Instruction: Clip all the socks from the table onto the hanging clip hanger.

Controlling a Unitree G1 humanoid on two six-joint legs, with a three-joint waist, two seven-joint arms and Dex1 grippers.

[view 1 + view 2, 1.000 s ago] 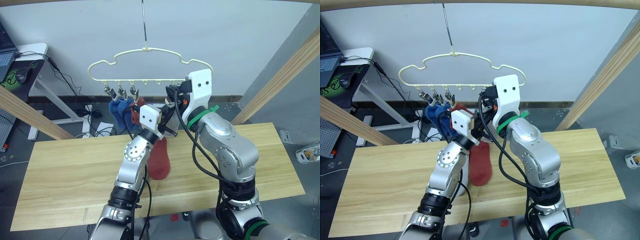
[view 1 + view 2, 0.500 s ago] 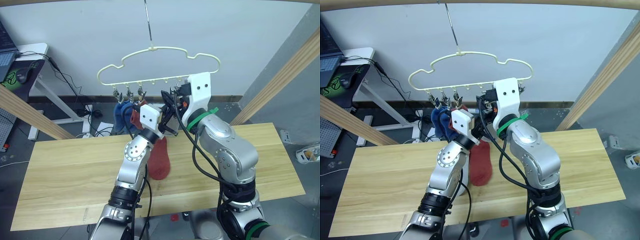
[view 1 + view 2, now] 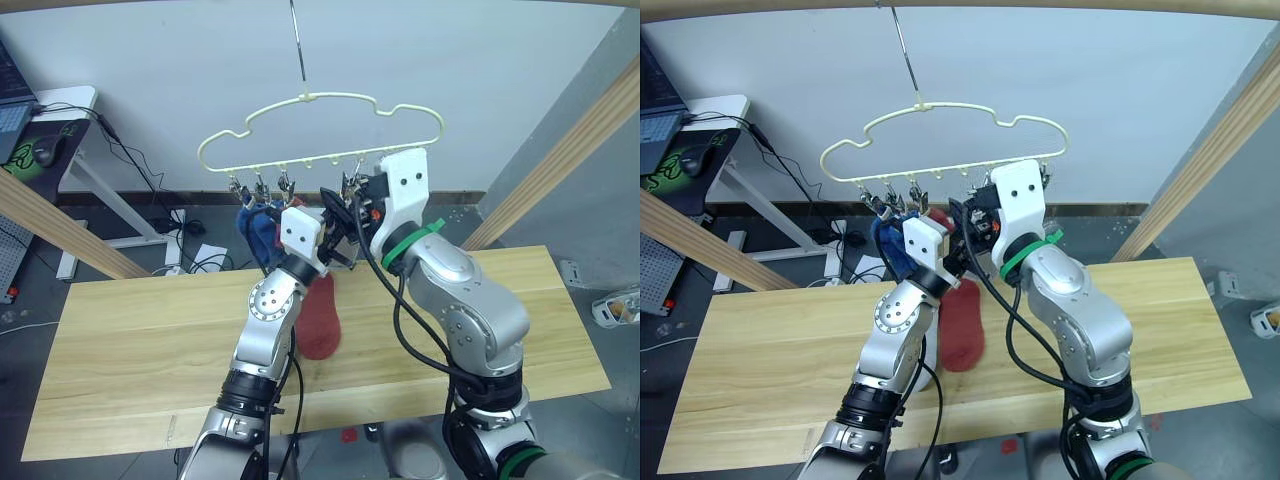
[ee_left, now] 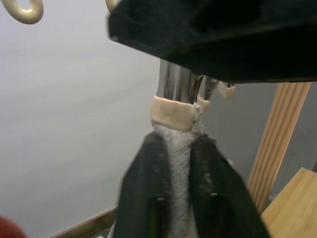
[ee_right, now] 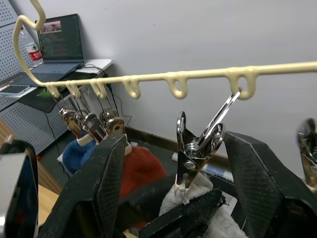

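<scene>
The left gripper is pinched shut on a light grey sock, holding its upper edge right up against the cream-tipped jaws of a metal clip under the clip hanger. In the left wrist view the sock's knit edge meets the clip's cream tips; whether the clip has bitten onto it cannot be told.

The right gripper stands spread wide, one finger on either side of that same clip, with the clip between them and not squeezed. The grey sock sits just below the clip, between the right fingers, with the left gripper's black finger beneath it.

Along the hanger's bottom bar, three clips at the end away from the right gripper carry socks: two bright blue socks and one rust red sock, bunched close together. The grey sock's clip is the fourth along. Two more clips show at the bar's end beside the right gripper.

Below the hanger, a second rust red sock lies flat on the wooden table, just behind the left arm. Counted: two blue, two red, two grey visible.
</scene>
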